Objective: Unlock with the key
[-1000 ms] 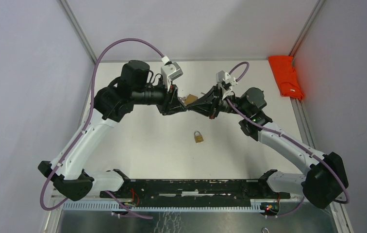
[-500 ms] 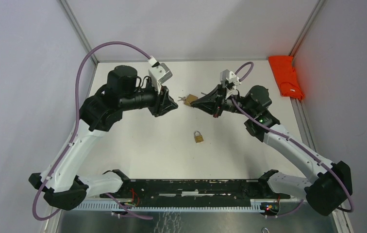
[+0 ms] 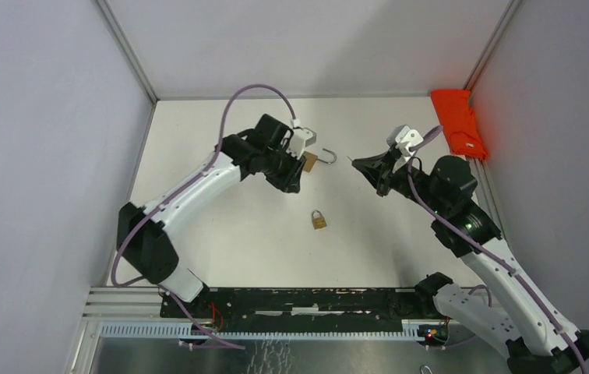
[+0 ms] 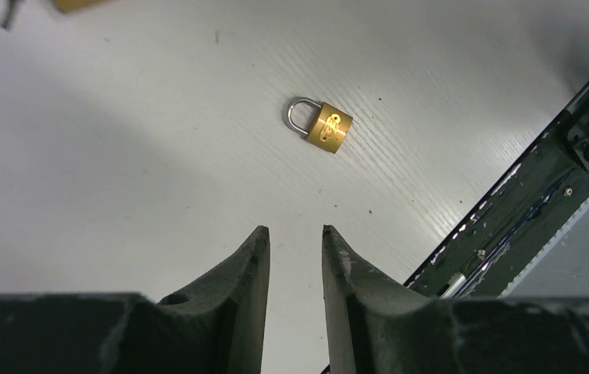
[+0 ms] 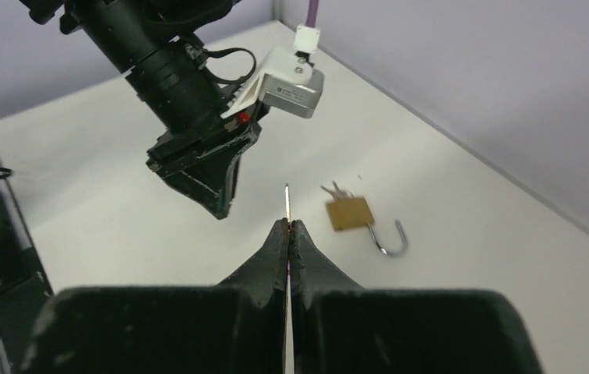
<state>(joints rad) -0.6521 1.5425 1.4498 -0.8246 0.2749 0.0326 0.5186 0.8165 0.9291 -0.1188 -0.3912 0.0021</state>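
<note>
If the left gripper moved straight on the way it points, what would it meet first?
Probably the table, close to the closed padlock, which lies in line beyond the open left gripper. Depth is too unclear to rule out the padlock itself.

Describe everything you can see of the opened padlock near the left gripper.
The opened padlock has a squarish brass-coloured body and a silvery shackle swung out as a free hook, so it is unlocked. Keys stick out of the opposite end. It is over the far middle of the white table, apart from the left gripper, and nothing holds it. It looks blurred in the wrist views; whether it rests flat I cannot tell.
</note>
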